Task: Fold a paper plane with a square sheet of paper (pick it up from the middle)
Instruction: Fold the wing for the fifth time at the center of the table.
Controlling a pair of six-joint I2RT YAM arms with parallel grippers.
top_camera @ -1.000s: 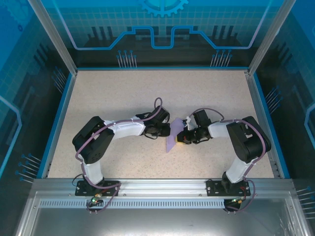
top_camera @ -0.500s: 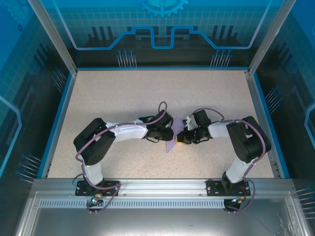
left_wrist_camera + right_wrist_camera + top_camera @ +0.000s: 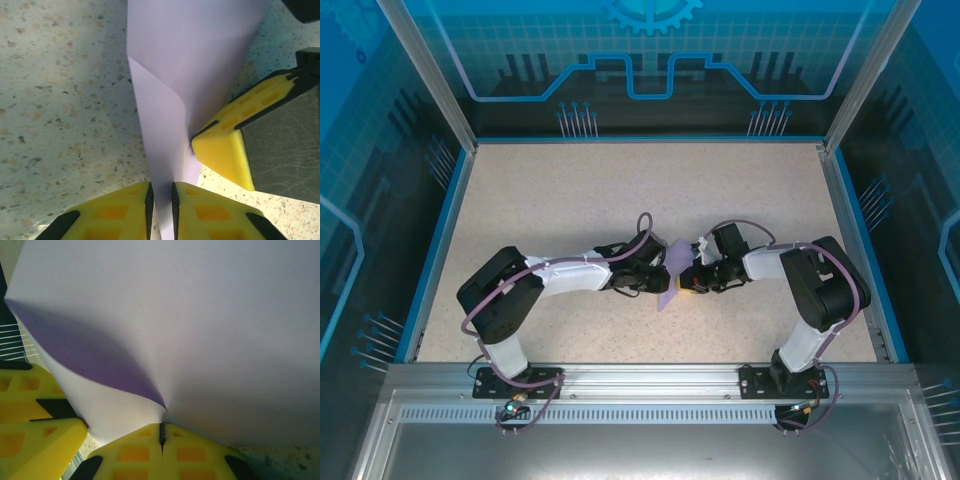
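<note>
In the top view, the left gripper (image 3: 658, 280) has shifted slightly towards the arm bases over the last second, its arm stretching out low, and meets the right gripper (image 3: 688, 282) near the middle of the speckled beige table (image 3: 570, 190). Between them is the thin lavender-purple sheet of paper (image 3: 670, 292), already creased to a pointed wedge with its tip towards the arm bases. The right arm has not shifted. From the left wrist, the left gripper (image 3: 161, 195) has its yellow fingers almost together with the sheet's (image 3: 200, 60) raised folded ridge in the slit between them, apparently pinched. A yellow finger (image 3: 222, 155) of the right gripper touches the sheet just beside it. From the right wrist, the right gripper (image 3: 161, 432) is fully closed, and the sheet (image 3: 175, 315) fans out from the seam of its pads. The new second hold probably sets up the next crease, with the plane only partly folded.
</note>
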